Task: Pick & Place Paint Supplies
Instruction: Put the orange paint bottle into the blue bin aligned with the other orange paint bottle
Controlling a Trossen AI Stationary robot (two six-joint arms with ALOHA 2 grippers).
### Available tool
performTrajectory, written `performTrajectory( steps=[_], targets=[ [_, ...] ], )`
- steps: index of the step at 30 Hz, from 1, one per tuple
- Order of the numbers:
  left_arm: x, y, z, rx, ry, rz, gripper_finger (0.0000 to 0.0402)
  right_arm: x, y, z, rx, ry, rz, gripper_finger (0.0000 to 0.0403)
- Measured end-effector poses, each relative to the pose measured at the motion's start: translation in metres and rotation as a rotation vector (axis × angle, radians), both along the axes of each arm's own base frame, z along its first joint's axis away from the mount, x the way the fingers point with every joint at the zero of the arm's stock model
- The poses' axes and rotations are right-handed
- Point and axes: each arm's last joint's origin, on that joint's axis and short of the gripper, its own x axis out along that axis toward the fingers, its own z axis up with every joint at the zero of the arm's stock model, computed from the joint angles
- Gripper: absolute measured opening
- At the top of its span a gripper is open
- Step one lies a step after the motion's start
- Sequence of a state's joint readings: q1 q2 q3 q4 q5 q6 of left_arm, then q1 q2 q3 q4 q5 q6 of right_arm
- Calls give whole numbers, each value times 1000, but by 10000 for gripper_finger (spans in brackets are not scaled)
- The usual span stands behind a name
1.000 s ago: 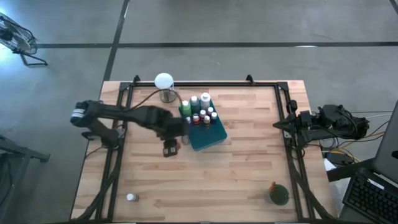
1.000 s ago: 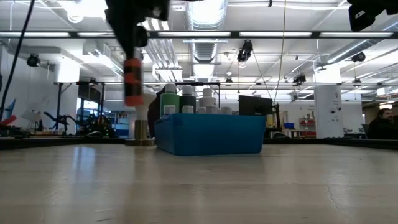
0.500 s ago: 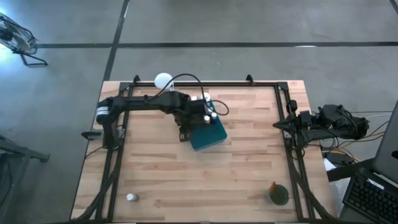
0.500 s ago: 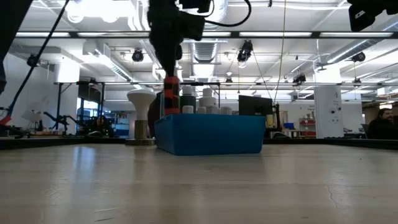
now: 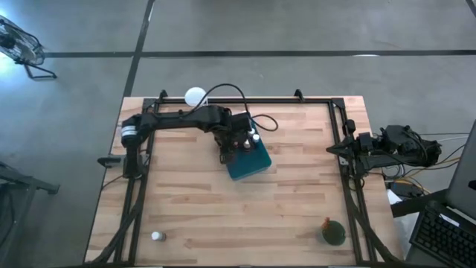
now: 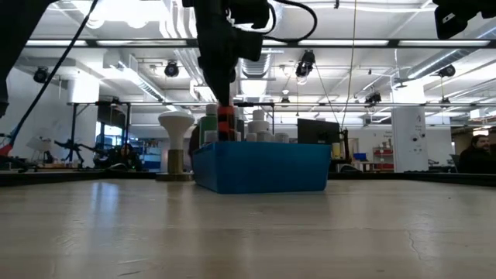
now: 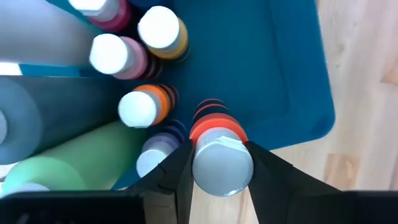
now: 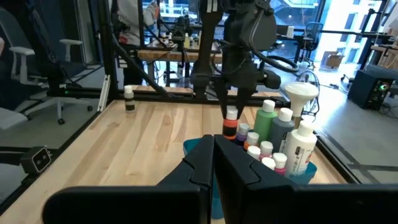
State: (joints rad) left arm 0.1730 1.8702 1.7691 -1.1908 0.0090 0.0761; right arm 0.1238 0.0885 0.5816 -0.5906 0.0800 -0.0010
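Observation:
My left gripper (image 5: 225,152) is shut on a small red bottle (image 6: 225,124) with a white cap, over the left near part of the teal tray (image 5: 254,162). In the low view the bottle's lower end is hidden behind the tray's wall (image 6: 263,167). Several white-capped bottles (image 7: 137,109) stand in the tray's far part, among them a green one (image 8: 266,121). A small bottle (image 5: 157,237) stands near the table's near left corner. A round dark-green thing (image 5: 333,233) lies at the near right. My right gripper (image 8: 213,163) waits shut at the table's right edge. My left gripper pinches the red bottle just under its white cap (image 7: 222,166), one finger (image 7: 180,169) on each side. The fingers come from above, pointing steeply down. The bottle hangs upright below them (image 8: 231,127); whether its bottom touches the tray is hidden by the tray's wall.
A white globe on a metal base (image 5: 195,97) stands at the table's far edge, left of the tray. Black frame rails (image 5: 141,149) run along the table's left and right sides. Bare wood (image 5: 245,216) lies between the tray and the near edge.
My left gripper has carried the red bottle toward the table's right and a little toward the far edge, from beside the tray to over it. The bottle has stayed upright and sunk slightly, so its lower end now sits behind the tray's wall.

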Motion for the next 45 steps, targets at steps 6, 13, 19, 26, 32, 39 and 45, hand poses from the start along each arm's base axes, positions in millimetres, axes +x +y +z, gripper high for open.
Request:
performTrajectory(
  steps=[6,13,19,26,32,39,45],
  targets=[
    [-2,4,-9,-16,21,80,124,0,0,0,0,0,0,8],
    [-4,3,-14,-49,38,207,124,0,0,0,0,0,0,8],
    [-3,4,-19,-52,29,322,124,0,0,0,0,0,0,8],
    [-2,4,-23,-76,16,418,124,0,0,0,0,0,0,8],
    [-1,5,-25,-73,-2,487,124,0,0,0,0,0,0,8],
    [-4,5,-40,-88,24,563,124,0,0,0,0,0,0,8],
    [-4,5,-42,-96,32,597,124,0,0,0,0,0,0,8]
  ],
)
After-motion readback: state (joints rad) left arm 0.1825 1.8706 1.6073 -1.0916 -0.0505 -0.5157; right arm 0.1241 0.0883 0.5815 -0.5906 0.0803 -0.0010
